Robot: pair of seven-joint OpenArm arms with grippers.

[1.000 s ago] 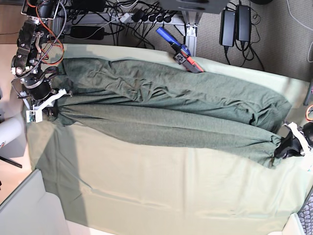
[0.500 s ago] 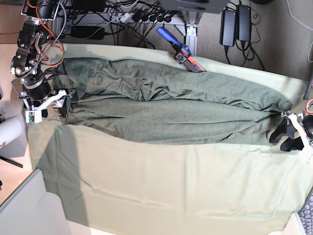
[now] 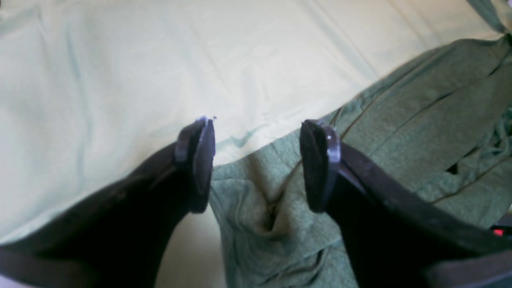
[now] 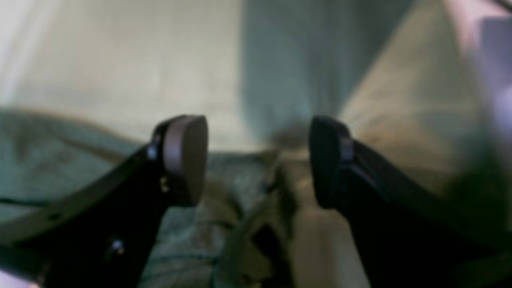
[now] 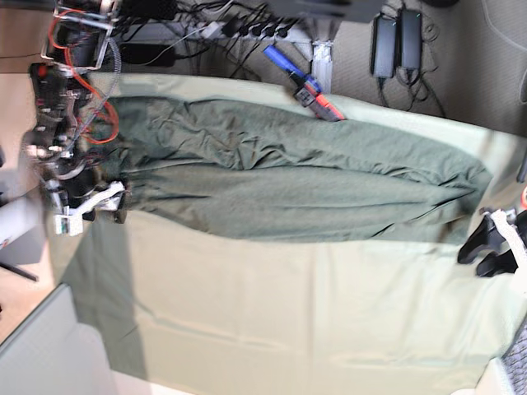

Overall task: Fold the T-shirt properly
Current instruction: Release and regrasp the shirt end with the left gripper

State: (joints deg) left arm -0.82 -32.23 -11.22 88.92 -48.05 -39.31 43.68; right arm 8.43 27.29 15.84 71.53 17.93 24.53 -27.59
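Pale mint-green cloth (image 5: 272, 313) covers the bench, and beyond its far edge black cables and power bricks (image 5: 394, 37) lie on the floor. Across the far half of the cloth lies the T-shirt (image 5: 288, 181), a long dark olive band folded lengthwise and wrinkled, reaching from one tool to the other. A blue and orange hand tool (image 5: 303, 85) rests at the shirt's far edge. The left tool (image 3: 256, 160) hangs over the shirt's end corner with its two dark fingers (image 3: 318, 168) spread apart and nothing between them; the fabric lies loose below. The right tool (image 4: 258, 160) is likewise spread wide above the shirt's other end, holding nothing; its wrist view is blurred.
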